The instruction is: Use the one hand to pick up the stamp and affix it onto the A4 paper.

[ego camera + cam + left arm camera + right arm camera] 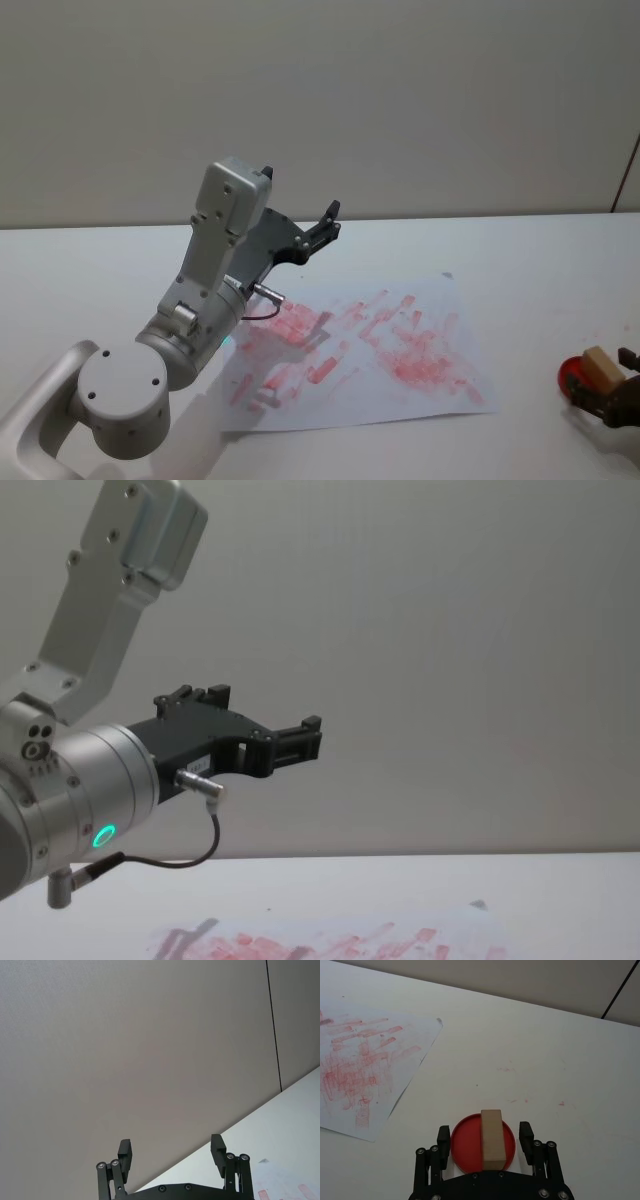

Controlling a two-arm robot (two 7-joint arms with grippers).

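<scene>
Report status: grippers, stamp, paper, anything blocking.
Right gripper open, straddling stamp on red ink pad. Left gripper open, raised above the A4 paper. Nothing between pad and paper.

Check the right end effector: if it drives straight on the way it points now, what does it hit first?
Probably the small tan wooden stamp block, standing on the round red ink pad. It sits between the right end effector's open jaws; depth is unclear.

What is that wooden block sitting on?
The stamp stands on a round red ink pad, between the open fingers of the right hand. The stamp's underside is covered.
</scene>
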